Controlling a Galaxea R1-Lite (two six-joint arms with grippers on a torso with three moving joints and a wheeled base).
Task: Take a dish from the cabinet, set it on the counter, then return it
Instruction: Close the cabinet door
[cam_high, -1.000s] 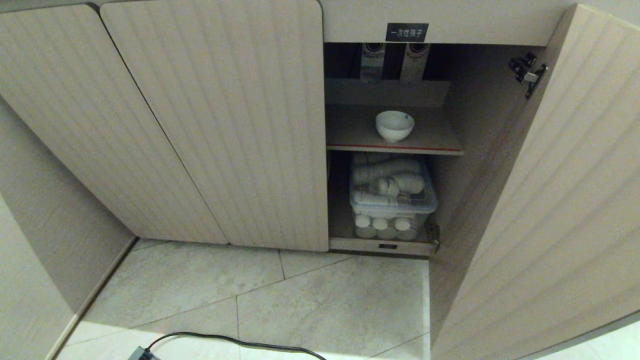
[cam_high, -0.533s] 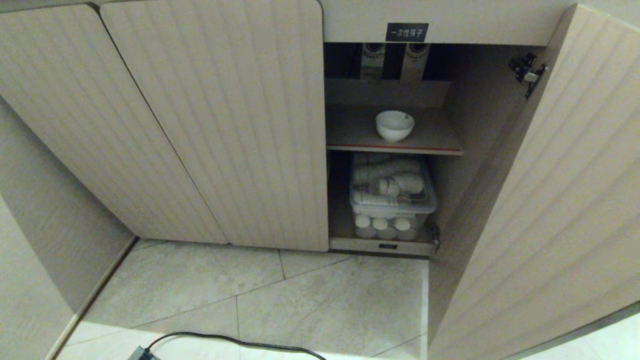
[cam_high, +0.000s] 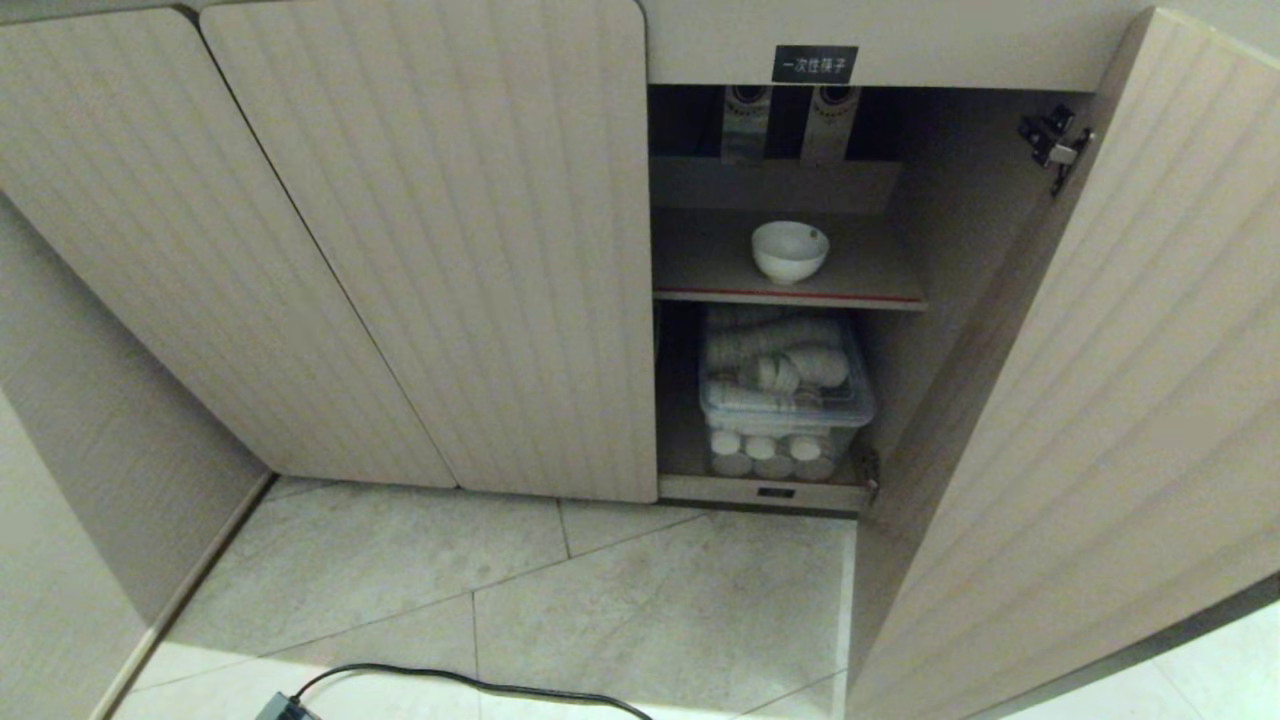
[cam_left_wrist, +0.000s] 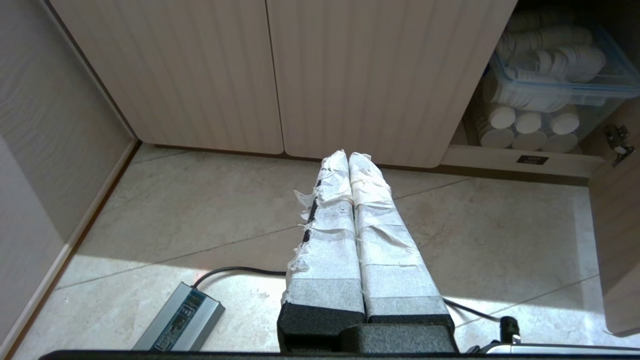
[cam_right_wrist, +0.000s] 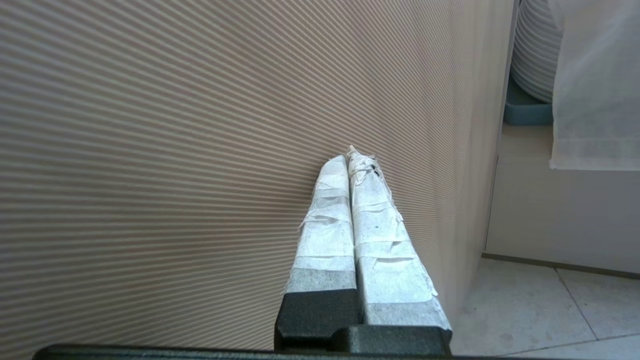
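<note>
The dish (cam_high: 789, 250), a small white bowl, stands upright on the red-edged upper shelf (cam_high: 700, 270) inside the cabinet (cam_high: 430, 250), whose right-hand door (cam_high: 1120, 400) stands open. Neither gripper shows in the head view. My right gripper (cam_right_wrist: 354, 156) is shut and empty, its taped tips at the fluted outer face of that door (cam_right_wrist: 200, 125). The left gripper (cam_left_wrist: 348, 156) is shut and empty too, hanging over the tiled floor in front of the closed doors. The counter is out of view.
A clear lidded box (cam_high: 785, 400) of white cups fills the lower shelf. A grey power adapter (cam_left_wrist: 180, 320) and its black cable (cam_high: 470, 680) lie on the floor. Beyond the door's edge, stacked plates (cam_right_wrist: 535, 50) sit on a blue tray (cam_right_wrist: 525, 112).
The open right-hand door has swung a little way in toward the cabinet opening. The dish has stayed on its shelf.
</note>
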